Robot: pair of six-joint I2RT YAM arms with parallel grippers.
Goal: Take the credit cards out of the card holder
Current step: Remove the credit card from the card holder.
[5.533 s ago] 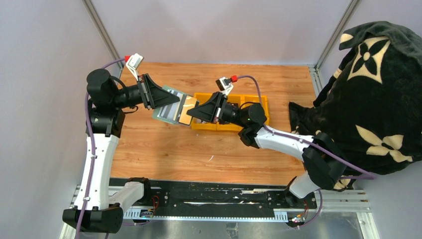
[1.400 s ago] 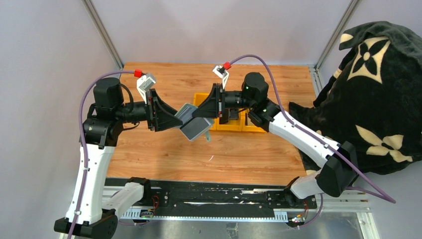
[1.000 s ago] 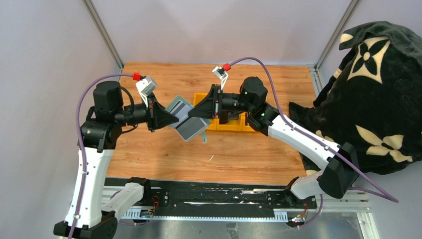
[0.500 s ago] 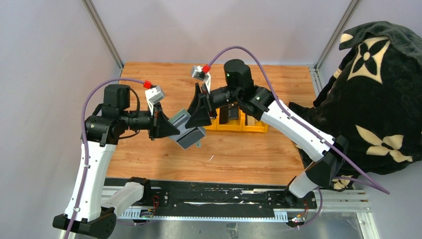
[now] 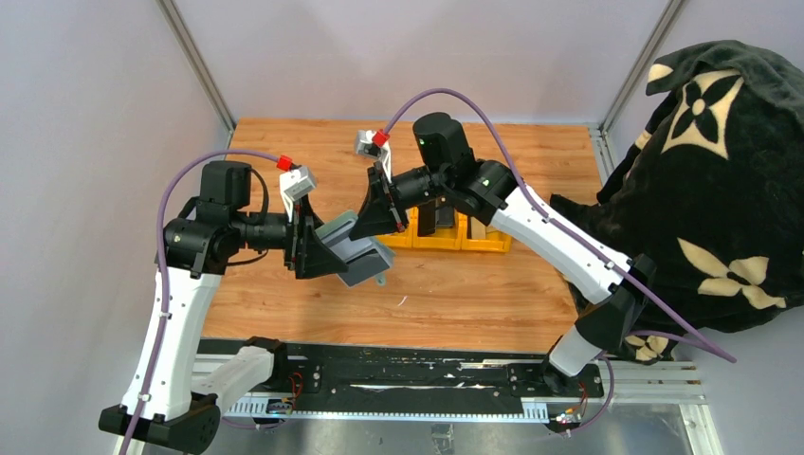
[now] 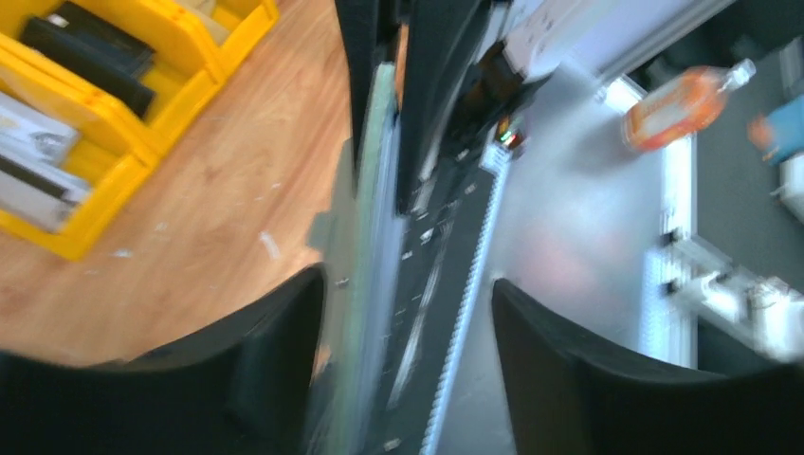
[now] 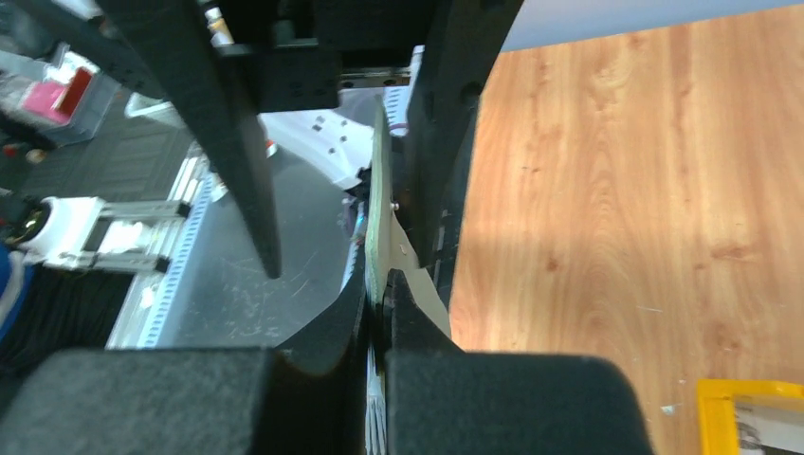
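The pale sage-green card holder (image 5: 357, 258) hangs above the table between both arms. My right gripper (image 5: 368, 225) is shut on its upper edge, and the right wrist view shows the holder (image 7: 378, 204) edge-on, pinched at my right gripper (image 7: 379, 289). My left gripper (image 5: 320, 250) is open around the holder's other end. In the left wrist view the holder (image 6: 372, 218) runs close to the left finger of my left gripper (image 6: 408, 284). Credit cards lie in the yellow bin: a black one (image 6: 90, 59) and a silver-grey one (image 6: 28, 166). Whether cards are inside the holder I cannot tell.
The yellow three-compartment bin (image 5: 493, 245) stands on the wooden table just right of the grippers, with dark cards (image 5: 429, 217) upright in it. A black patterned cloth (image 5: 711, 190) bulks at the right edge. Grey walls enclose the table.
My left gripper has let go of the card holder and opened. My right gripper has turned, opened, then shut on the holder's upper edge. The holder has sunk slightly.
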